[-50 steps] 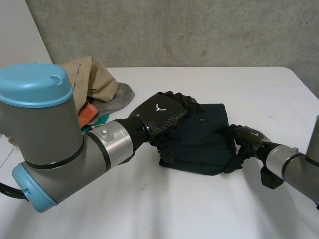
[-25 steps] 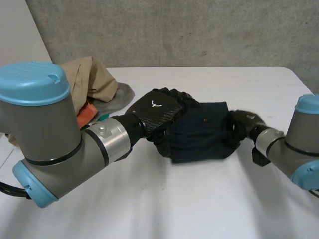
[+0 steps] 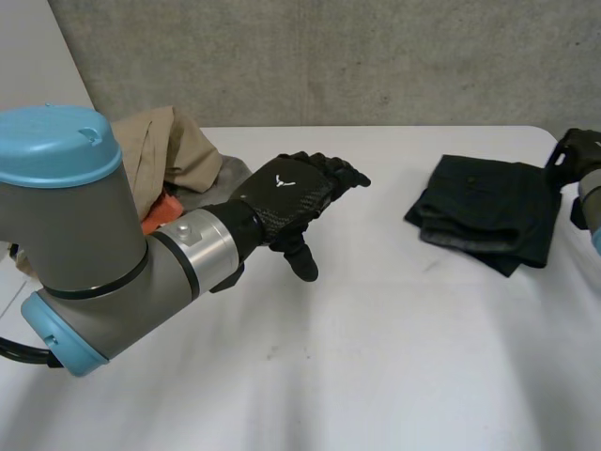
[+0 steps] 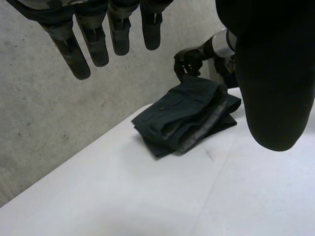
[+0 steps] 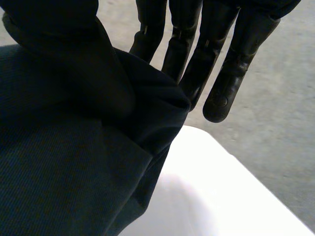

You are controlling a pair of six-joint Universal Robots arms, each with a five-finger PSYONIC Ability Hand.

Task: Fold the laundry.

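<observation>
A folded dark navy garment (image 3: 484, 211) lies at the right side of the white table (image 3: 376, 366). My right hand (image 3: 575, 153) is at the garment's right edge. In the right wrist view its thumb presses the navy cloth (image 5: 64, 172) against the straight fingers (image 5: 226, 64), so the edge is pinched. My left hand (image 3: 299, 195) hovers over the middle of the table, fingers straight and holding nothing, well apart from the garment. In the left wrist view the garment (image 4: 184, 118) lies beyond the left hand's fingertips (image 4: 78, 49), with the right hand (image 4: 189, 61) at its far edge.
A pile of loose laundry sits at the back left: a tan cloth (image 3: 174, 150), a grey one (image 3: 223, 183) and an orange piece (image 3: 164, 211). A concrete wall (image 3: 376, 56) stands behind the table. The table's right edge is close to the right hand.
The right hand closed on the garment's edge and dragged it right, out from under the left hand. The left hand stayed near the middle, open, now over bare table.
</observation>
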